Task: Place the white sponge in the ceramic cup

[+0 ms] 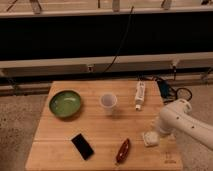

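On the wooden table (100,127), near its right front edge, the arm (175,117) holds the gripper (160,131) at the white sponge (149,139). Whether it grasps cannot be told. Centre the grip, lift vertically, then carry left and rearward to the ceramic cup (108,101). The board between is bare. Avoid the white tube (140,95).

Soft warm light on my table (100,147), dark far wall (75,35); gripper (153,133) near right, at the white sponge (149,140).
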Controlling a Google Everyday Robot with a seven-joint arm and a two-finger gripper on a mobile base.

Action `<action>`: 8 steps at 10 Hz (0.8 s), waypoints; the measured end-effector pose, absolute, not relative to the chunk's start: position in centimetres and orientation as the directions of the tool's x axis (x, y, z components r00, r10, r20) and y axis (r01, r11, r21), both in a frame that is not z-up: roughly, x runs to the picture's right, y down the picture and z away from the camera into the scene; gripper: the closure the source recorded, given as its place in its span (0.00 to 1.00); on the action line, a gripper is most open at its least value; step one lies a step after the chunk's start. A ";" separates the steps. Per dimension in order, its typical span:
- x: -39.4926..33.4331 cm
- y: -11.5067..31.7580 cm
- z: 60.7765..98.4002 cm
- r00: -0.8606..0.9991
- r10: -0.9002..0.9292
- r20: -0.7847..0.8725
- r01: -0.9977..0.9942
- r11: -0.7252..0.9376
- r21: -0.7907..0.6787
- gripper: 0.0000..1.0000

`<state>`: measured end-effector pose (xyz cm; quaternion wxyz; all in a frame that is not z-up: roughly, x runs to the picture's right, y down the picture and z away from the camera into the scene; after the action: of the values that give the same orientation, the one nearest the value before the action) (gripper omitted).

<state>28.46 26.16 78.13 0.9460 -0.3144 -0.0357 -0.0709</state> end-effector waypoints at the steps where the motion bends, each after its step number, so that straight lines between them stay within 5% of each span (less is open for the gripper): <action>1: 28.4 26.2 78.3 0.987 -0.114 0.116 0.160 0.791 -0.591 0.20; 8: 28.3 27.6 79.7 0.983 -0.124 0.134 0.180 0.773 -0.609 0.20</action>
<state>28.26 27.55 79.72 0.9405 -0.3274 -0.0430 -0.0807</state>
